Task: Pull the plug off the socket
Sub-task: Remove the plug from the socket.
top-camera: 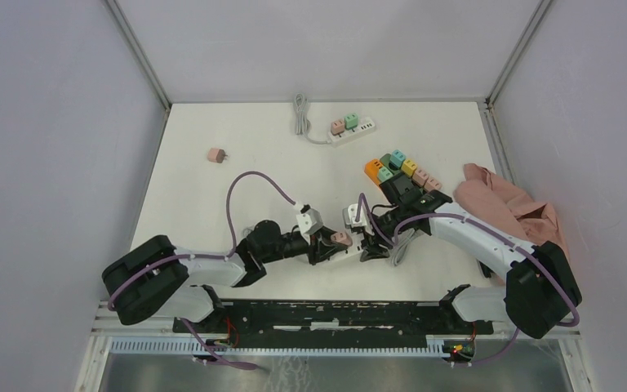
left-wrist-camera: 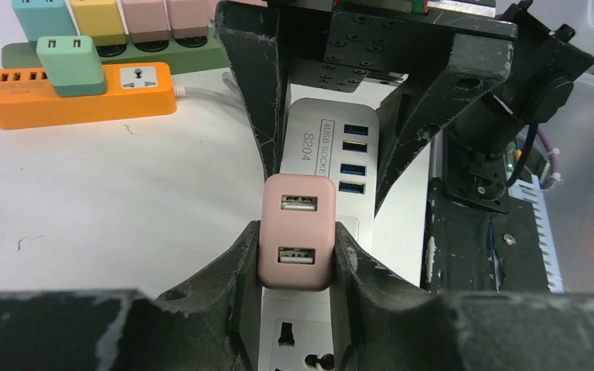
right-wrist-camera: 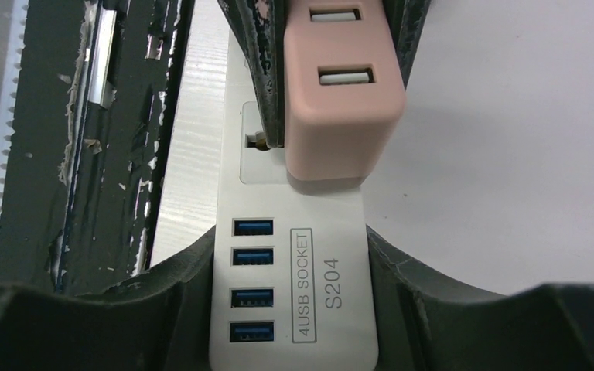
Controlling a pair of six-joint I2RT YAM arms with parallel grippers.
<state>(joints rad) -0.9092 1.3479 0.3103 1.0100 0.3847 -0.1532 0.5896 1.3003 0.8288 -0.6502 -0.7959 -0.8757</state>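
Observation:
A pink two-USB plug (left-wrist-camera: pixel 297 232) stands on a white power strip socket (left-wrist-camera: pixel 332 147) marked "4USB SOCKET S204". My left gripper (left-wrist-camera: pixel 297 247) is shut on the plug, one finger pressed against each side. My right gripper (right-wrist-camera: pixel 294 263) is shut on the socket's USB end (right-wrist-camera: pixel 332 294), its fingers flat against both long edges. In the right wrist view the plug (right-wrist-camera: pixel 340 100) covers most of one outlet, and I cannot tell whether its pins are seated. From above, both grippers meet at the plug (top-camera: pixel 340 238) near the table's front edge.
An orange strip (left-wrist-camera: pixel 77 89) carrying a green plug and a dark green strip with several coloured plugs lie behind, seen from above as a cluster (top-camera: pixel 396 167). A white strip (top-camera: pixel 351 129) lies at the back, a loose pink plug (top-camera: pixel 217 155) at left, a pink cloth (top-camera: pixel 506 204) at right.

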